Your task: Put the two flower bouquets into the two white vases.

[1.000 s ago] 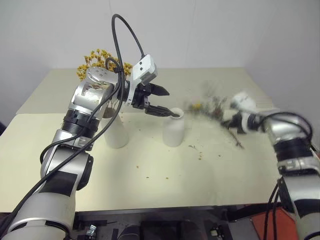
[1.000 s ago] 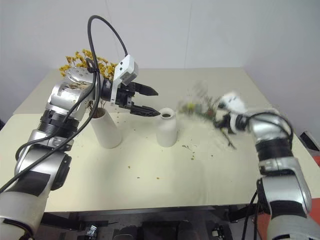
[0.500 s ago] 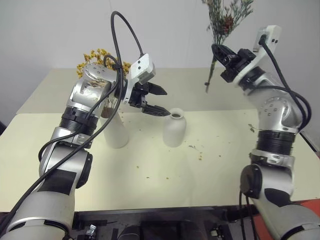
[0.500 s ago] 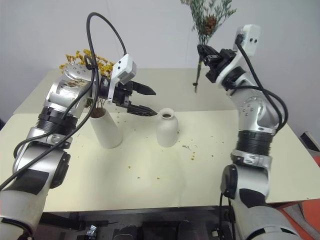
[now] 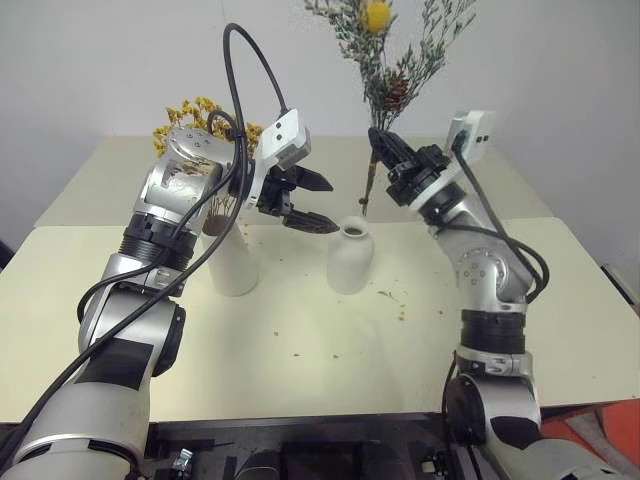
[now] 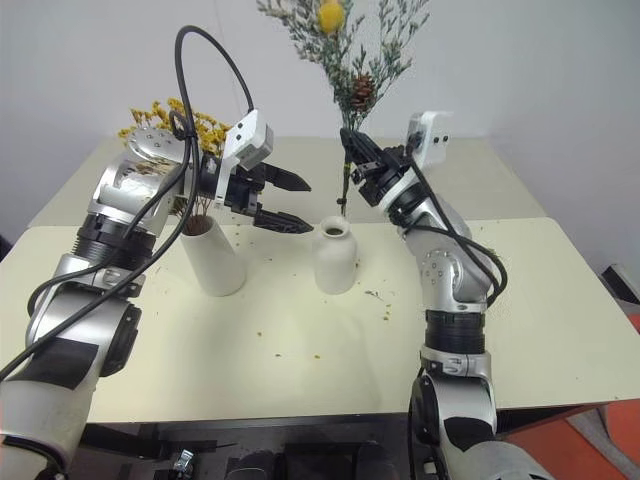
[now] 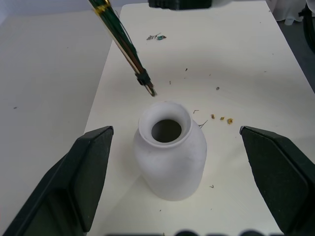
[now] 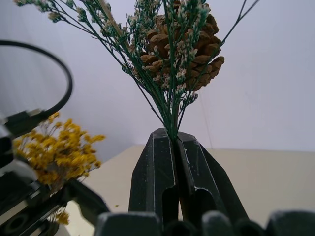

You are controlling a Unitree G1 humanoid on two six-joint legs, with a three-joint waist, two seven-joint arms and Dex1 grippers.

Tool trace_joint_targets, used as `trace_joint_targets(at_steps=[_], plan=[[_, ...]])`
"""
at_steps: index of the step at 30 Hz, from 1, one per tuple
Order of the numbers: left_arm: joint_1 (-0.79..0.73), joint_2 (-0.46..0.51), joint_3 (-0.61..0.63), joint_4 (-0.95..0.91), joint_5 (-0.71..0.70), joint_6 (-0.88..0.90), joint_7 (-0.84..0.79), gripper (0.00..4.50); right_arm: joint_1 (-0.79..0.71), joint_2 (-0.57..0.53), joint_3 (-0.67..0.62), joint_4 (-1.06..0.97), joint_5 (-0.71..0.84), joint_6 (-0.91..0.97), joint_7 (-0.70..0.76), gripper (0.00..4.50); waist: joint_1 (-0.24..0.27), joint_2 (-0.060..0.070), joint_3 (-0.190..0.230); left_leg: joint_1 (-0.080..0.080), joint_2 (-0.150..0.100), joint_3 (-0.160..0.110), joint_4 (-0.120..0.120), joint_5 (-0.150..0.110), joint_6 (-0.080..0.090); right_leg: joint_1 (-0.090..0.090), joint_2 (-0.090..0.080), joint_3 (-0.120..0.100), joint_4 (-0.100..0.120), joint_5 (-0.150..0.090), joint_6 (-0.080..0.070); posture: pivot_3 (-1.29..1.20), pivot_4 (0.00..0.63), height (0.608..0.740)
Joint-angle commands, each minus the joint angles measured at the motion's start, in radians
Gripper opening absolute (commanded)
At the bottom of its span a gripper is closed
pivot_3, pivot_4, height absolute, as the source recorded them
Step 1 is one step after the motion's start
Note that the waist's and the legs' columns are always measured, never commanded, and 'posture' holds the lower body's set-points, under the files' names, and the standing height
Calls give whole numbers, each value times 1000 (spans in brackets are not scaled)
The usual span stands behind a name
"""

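While my left gripper (image 5: 322, 204) hangs with its two black fingers spread wide and empty, the plain cylinder vase (image 5: 232, 262) stands behind and below my wrist, matte white, smooth-walled, already carrying the yellow sprig (image 5: 192, 118). That sprig is a dry cloud of tiny yellow-orange blossoms on thin brown stems, rising past my forearm. Just past my fingertips, slightly below them, sits the bottle vase (image 5: 348, 256): rounded, chalky white, with a narrow neck and a small dark mouth; in my left wrist view it lies between the two open fingers without touching either. Crumbs of dried bloom speckle the pale table (image 5: 300, 350) around it.

To the right, my right gripper (image 5: 383, 145) is clenched on the green bouquet (image 5: 385, 60), pinching its bound stems between flat black pads. Above the grip the bouquet fans out upright in wiry grey-green twigs with fine pale buds, a scaly brown pine cone (image 5: 396, 90) and a round yellow bloom (image 5: 376, 14) at the top. Below the grip the stem ends (image 7: 144, 81) hang slanted just above the bottle vase's rim, not inside it.
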Motion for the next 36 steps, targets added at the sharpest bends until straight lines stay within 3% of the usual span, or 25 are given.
trace_joint_targets(at_steps=[1, 18, 19, 26, 32, 36], plan=[[-19, 8, 15, -28, 0, 6, 1, 4500, 28, 10, 41, -74, -8, -53, 1, 43, 0, 0, 0, 0, 0, 0, 0, 0, 0, 0, 0, 0, 0, 0, 0, 0, 150, 740], [-16, 8, 18, -31, -2, -1, 2, 4500, 160, 12, 131, -29, -97, -225, 23, 43, -1, 0, 0, 0, 0, 0, 0, 0, 0, 0, 0, 0, 0, 0, 0, 0, 150, 740], [-16, 8, 19, -30, -2, -1, 3, 4500, 169, 9, 136, -29, -104, -233, 24, 588, -1, 0, 0, 0, 0, 0, 0, 0, 0, 0, 0, 0, 0, 0, 0, 0, 150, 740], [-17, 6, 21, -31, -5, -1, 5, 4500, 217, -16, 151, -40, -133, -265, 28, 2517, -1, 0, 0, 0, 0, 0, 0, 0, 0, 0, 0, 0, 0, 0, 0, 0, 150, 740], [-20, 5, 22, -25, -4, -5, 7, 4500, 251, -65, 165, -89, -139, -265, 65, 4455, 0, 0, 0, 0, 0, 0, 0, 0, 0, 0, 0, 0, 0, 0, 0, 0, 150, 740], [-17, 11, 30, -39, -10, 1, 13, 4500, 310, -150, 170, -181, -107, -215, 137, 4483, 1, 0, 0, 0, 0, 0, 0, 0, 0, 0, 0, 0, -1, 0, 0, 0, 150, 740]])
